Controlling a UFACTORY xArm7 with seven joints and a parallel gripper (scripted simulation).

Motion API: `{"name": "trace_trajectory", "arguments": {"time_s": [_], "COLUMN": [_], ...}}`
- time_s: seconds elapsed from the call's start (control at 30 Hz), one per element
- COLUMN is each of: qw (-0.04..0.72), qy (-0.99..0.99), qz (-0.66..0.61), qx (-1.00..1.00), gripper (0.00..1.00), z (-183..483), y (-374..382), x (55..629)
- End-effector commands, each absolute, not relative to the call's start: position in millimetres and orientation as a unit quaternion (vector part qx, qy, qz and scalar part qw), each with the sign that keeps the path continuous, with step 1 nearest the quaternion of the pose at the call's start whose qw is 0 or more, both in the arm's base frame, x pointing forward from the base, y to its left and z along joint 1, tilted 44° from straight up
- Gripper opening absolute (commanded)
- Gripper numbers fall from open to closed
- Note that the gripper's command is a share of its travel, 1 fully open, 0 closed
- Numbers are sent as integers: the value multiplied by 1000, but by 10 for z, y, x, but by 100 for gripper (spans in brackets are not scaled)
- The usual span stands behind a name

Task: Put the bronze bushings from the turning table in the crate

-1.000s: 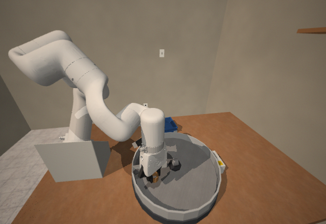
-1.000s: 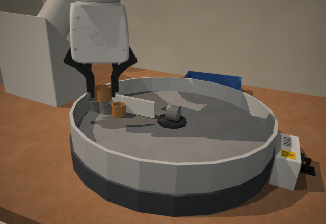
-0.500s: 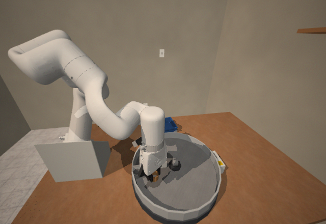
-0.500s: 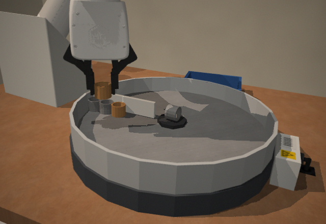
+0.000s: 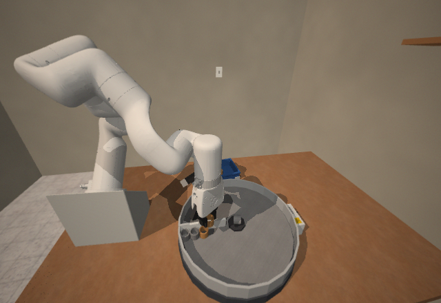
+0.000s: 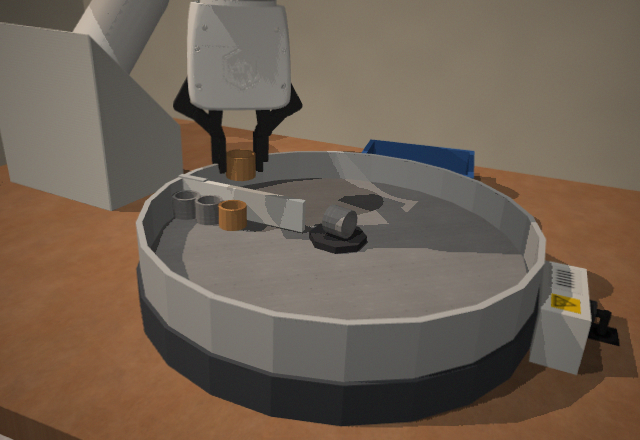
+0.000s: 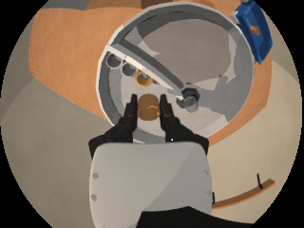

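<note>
My gripper is shut on a bronze bushing and holds it above the rim of the turning table, at its far left side. It also shows in the wrist view and in the top view. On the table, against a white guide bar, stand two steel bushings and a second bronze bushing in a row. A third steel bushing lies on its side on the black hub. The blue crate stands behind the table; a bronze bushing lies in it in the wrist view.
A large white box stands on the wooden table top left of the turning table. A white control box with a yellow label sticks out at the turning table's right side. The arm's base is behind the white box.
</note>
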State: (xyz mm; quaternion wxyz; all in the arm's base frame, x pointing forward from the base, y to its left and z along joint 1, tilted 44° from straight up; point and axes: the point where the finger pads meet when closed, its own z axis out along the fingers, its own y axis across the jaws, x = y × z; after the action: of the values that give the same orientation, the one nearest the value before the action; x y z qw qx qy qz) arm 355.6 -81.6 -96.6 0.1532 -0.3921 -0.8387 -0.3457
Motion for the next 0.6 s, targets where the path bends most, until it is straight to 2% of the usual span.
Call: {"name": "trace_trajectory", "arguments": {"time_s": [0.0,0.57], "qw": [143,119], "qy": [-845,-868], "qz": [-347,-356], "qx": [-381,-326], "gripper": [0,0], "z": [-651,400], "y": [-557,514], "x": [3614,3782]}}
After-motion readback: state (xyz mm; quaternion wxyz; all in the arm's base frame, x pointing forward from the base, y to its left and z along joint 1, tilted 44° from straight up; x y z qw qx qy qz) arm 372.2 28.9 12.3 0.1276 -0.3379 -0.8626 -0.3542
